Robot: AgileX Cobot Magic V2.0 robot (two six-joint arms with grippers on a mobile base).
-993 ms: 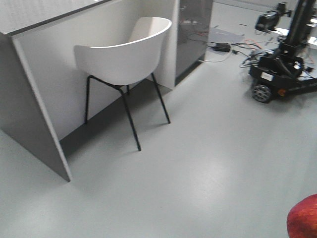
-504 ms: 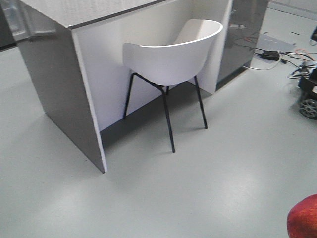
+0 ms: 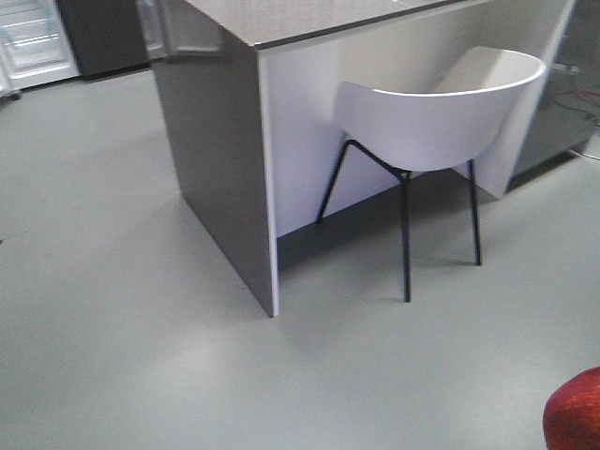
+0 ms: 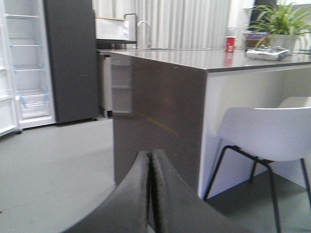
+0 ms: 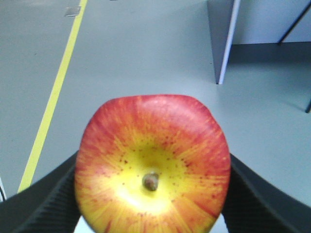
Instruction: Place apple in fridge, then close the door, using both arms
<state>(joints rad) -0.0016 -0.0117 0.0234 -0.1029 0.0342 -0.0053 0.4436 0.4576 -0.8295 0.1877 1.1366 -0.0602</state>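
The apple (image 5: 152, 145), red with a yellow centre and short stem, fills the right wrist view. My right gripper (image 5: 152, 206) is shut on it, its black fingers (image 5: 46, 201) pressing both sides. The apple's red edge also shows in the front view's bottom right corner (image 3: 574, 414). The fridge (image 4: 29, 63) stands open far left, with a white inside, glass shelves, blue tape and a dark grey side. It also shows in the front view's top left corner (image 3: 33, 42). I cannot make out the door. My left gripper (image 4: 150, 155) is shut and empty, low, facing the counter.
A counter island with a dark grey end panel (image 3: 211, 141) stands between me and the right side. A white chair (image 3: 441, 117) with black legs is tucked under it. A red cup (image 4: 230, 43) and a plant (image 4: 279, 17) are on top. A yellow floor line (image 5: 53, 92) runs left.
The front view has swung left: chair and counter shifted right in frame, the wheeled base left the view, and the open fridge appeared at top left. The apple stays in the right gripper.
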